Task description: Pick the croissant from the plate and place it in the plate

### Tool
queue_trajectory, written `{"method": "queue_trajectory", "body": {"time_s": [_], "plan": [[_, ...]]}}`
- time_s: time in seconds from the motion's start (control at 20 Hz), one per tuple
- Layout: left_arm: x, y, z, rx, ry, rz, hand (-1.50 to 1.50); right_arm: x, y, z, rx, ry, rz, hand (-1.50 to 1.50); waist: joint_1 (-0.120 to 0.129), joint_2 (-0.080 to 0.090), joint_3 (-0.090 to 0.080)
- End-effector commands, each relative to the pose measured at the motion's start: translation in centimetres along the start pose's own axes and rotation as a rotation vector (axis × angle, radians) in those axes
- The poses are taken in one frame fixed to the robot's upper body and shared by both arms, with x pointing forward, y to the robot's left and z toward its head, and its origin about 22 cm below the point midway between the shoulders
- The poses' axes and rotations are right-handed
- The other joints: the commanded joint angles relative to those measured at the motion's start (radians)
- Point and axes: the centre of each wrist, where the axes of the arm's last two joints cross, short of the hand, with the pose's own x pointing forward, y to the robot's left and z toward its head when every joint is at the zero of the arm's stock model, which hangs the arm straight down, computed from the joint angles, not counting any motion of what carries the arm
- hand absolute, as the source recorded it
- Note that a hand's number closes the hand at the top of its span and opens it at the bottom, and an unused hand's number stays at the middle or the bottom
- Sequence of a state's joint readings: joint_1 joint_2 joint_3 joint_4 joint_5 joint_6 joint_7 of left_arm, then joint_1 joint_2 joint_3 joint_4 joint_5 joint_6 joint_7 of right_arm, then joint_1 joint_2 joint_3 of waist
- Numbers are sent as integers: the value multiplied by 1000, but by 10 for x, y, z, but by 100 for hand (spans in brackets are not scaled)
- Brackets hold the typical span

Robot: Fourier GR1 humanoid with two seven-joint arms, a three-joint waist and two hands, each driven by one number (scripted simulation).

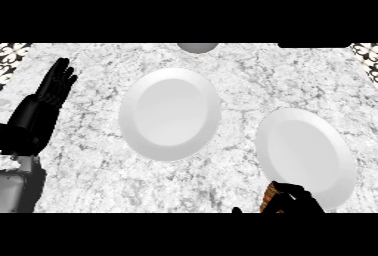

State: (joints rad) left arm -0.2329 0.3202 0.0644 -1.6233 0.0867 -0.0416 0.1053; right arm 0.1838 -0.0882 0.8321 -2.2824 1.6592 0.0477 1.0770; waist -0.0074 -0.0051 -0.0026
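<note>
At twelve o'clock: grey round object [197, 47], cut off.
Plates: centre plate [170, 114]; right plate [306, 156].
Croissant [271, 196]: brown, ridged, clutched by right hand [299, 202], five o'clock.
Left hand [46, 102]: flat, fingers straight, nine o'clock.

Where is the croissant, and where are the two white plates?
croissant [271, 195]: head view, on its brown end showing beside the right hand.
middle plate [170, 114]: head view, on its bare centre.
right plate [306, 150]: head view, on its bare centre.
</note>
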Motion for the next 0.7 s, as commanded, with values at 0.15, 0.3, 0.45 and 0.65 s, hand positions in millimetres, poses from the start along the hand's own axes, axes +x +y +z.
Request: {"method": "queue_trajectory", "body": {"time_s": [0.15, 0.3, 0.45, 0.65], "plan": [[11, -16, 1, -39, -26, 0, 0, 47, -2, -3, 29, -18, -134, 150, 39, 8, 1], [3, -9, -2, -38, -21, 2, 0, 62, 12, -20, 32, -10, -120, 150, 38, 11, 0], [7, -17, -8, -54, -33, 4, 0, 79, 18, -39, 43, -4, -160, 150, 49, 14, 0], [5, -21, -12, -48, -34, 13, 0, 99, 28, -76, 57, 7, -244, 150, 64, 18, 1]]}}
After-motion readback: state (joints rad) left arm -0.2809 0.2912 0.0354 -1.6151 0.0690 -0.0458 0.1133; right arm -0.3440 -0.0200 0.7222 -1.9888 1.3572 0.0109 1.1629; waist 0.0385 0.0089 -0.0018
